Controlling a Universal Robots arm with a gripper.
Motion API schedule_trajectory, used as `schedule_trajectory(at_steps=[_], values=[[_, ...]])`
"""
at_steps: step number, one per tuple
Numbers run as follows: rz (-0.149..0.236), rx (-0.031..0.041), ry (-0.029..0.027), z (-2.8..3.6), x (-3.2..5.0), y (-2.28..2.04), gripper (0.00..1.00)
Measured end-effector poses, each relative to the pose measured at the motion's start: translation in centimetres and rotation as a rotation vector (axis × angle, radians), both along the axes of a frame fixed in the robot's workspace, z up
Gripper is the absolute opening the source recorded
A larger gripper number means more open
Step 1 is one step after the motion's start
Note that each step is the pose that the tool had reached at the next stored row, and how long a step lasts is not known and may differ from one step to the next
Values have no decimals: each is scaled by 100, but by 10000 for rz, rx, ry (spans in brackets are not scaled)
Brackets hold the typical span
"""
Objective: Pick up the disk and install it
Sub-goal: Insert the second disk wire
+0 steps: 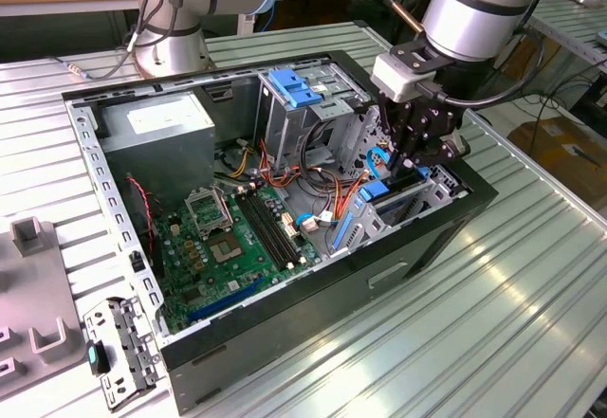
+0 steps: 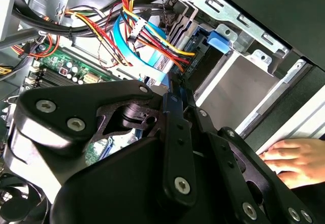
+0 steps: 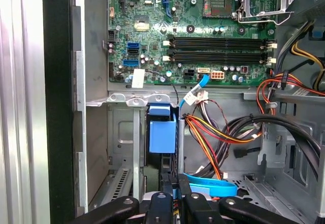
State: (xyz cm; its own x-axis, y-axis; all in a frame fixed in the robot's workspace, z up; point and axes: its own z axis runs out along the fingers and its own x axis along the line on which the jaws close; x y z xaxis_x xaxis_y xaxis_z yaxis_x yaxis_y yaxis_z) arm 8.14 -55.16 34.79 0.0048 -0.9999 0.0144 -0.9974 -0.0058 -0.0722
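The pincer (image 1: 414, 162) hangs inside the open computer case (image 1: 417, 247), its fingers (image 3: 163, 203) drawn almost together. Whether they nip anything is hidden by their own linkages. Directly below and ahead of the pincer, the disk (image 3: 161, 135) stands on edge in the drive bay (image 3: 122, 132). Its blue carrier shows in the first wrist view, and from the exterior view its blue rail (image 1: 377, 193) sits just under the pincer.

Judging by that, the pick-up is done and the work stands at the install step, with the disk already well down in its slot. Whether it is fully seated cannot be told.

Just beside the pincer runs a bundle of red, orange and yellow cables (image 3: 218, 127), with a flat blue cable (image 3: 210, 186) closest. Any further push calls for straight travel along the bay's guides, clear of these wires.

Farther beyond the pincer lies the green motherboard (image 3: 203, 31). A person's hand (image 2: 289, 158) rests outside the case wall, off to the pincer's side. The table (image 1: 512, 333) carries it all.
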Motion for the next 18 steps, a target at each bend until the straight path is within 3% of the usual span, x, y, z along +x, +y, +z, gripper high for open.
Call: schedule_trajectory(at_steps=[18], values=[[0,4,0,-19,-3,-8,16]])
